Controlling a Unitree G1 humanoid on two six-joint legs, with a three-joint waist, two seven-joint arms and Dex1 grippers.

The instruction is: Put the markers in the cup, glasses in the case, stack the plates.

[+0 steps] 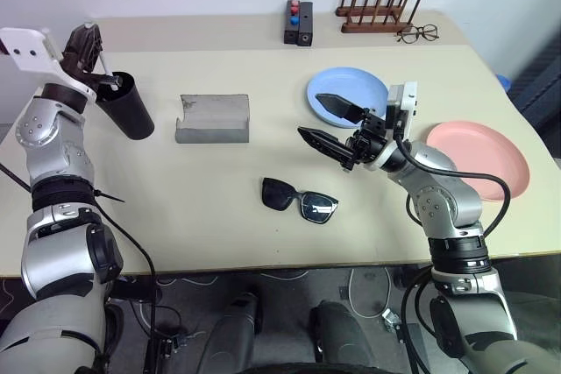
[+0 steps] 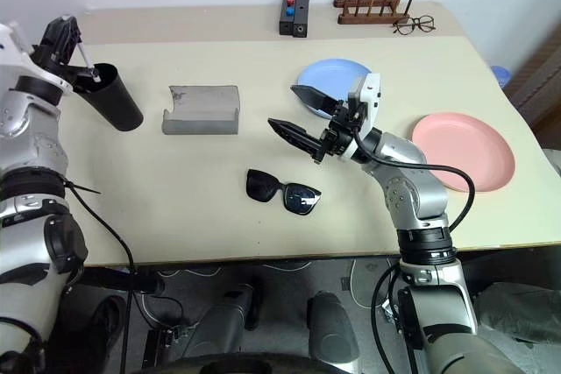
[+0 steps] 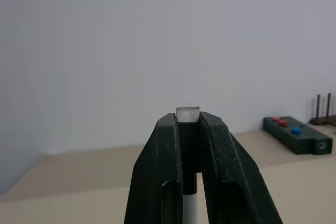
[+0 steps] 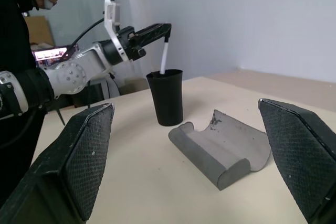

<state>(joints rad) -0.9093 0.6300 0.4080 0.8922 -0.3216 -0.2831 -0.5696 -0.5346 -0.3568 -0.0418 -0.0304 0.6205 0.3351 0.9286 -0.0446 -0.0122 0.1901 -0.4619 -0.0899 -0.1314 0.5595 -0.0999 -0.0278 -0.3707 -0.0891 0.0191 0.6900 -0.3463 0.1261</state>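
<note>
My left gripper [image 1: 88, 45] is shut on the black cap end of a white-barrelled marker [image 4: 164, 56]. The marker hangs down with its lower end inside the rim of the tall black cup [image 1: 127, 107] at the table's left. My right gripper [image 1: 308, 115] hovers open and empty over the table's middle, in front of the light blue plate [image 1: 346, 85]. The salmon pink plate [image 1: 482, 159] lies apart at the right. The black glasses [image 1: 298, 199] lie folded open near the front edge. Left of centre, the grey case [image 1: 213, 118] lies with its flap open.
At the table's back stand a small black box with red and blue buttons [image 1: 298, 24], a wooden peg rack [image 1: 375, 10] and thin-framed clear spectacles [image 1: 419, 34]. A person [image 4: 16, 3] stands beyond the table's left side.
</note>
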